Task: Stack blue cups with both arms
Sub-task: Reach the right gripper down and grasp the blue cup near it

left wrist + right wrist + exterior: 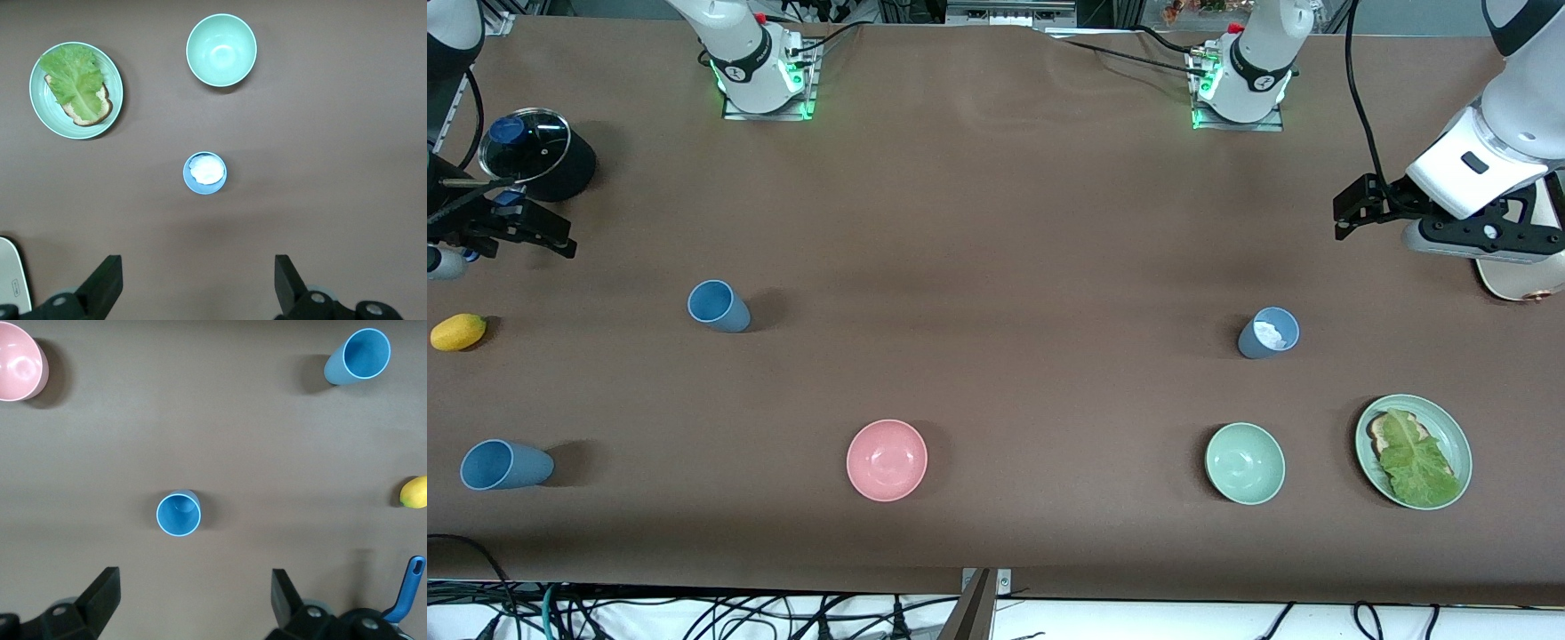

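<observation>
**Three blue cups upright on the table, both grippers open and empty**

Three blue cups stand on the brown table (996,222), all upright and well apart. The first blue cup (719,306) sits left of centre in the front view; the second blue cup (505,465) is at the lower left, nearer the camera; the third blue cup (1268,332) is right of centre and holds something white (1269,334) inside.

There are two bowls: one pink bowl (887,460) at lower centre and one pale green bowl (1245,463) at lower right. One green plate (1413,451) at the lower right carries a slice of bread (1384,433) under a lettuce leaf (1416,460). One lemon (458,332) lies at the left edge, and one black pot with a glass lid (527,147) stands at the upper left.

The right gripper (525,233) hangs at the left edge of the front view, over the table between the pot and the lemon. Its fingers (100,597) are spread wide and hold nothing. In the right wrist view the first blue cup (178,513) lies centred between the fingers, well below them and untouched; the second blue cup (359,357) sits at that frame's upper right.

The left gripper (1347,213) hangs at the right edge, over bare table. Its fingers (103,285) are likewise wide apart and empty. In the left wrist view the third blue cup (205,173) lies between them, well clear of both.
</observation>
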You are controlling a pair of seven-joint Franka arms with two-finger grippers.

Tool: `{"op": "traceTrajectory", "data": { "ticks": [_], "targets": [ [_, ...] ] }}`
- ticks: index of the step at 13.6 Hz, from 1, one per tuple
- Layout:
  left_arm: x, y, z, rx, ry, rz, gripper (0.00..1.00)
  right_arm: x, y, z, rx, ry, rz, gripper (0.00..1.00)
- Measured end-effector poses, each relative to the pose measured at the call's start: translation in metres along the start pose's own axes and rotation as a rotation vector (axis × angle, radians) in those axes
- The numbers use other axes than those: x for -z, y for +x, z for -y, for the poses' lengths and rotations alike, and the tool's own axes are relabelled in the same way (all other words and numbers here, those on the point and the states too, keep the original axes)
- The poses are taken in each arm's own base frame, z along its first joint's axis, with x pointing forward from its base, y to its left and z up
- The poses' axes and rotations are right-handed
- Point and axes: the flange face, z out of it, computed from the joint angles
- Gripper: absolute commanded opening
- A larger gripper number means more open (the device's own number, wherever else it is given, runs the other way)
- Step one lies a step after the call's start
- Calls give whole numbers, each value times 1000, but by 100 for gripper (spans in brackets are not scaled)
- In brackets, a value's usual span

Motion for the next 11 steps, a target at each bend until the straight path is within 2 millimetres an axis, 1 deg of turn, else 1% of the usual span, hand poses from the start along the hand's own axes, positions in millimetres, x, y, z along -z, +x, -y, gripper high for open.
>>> {"op": "traceTrajectory", "data": {
  "ticks": [4, 6, 8, 11],
  "targets": [
    [0, 0, 1, 1, 0, 0, 100, -9, 0, 0, 1, 2, 35, 100],
    [0, 0, 1, 2, 0, 0, 100, -22, 2, 1, 6, 4, 76, 100],
    [0, 0, 1, 2, 0, 0, 100, -47, 3, 2, 9, 9, 161, 100],
    [0, 0, 1, 2, 0, 0, 100, -93, 9, -1, 4, 14, 243, 100]
  ]
}}
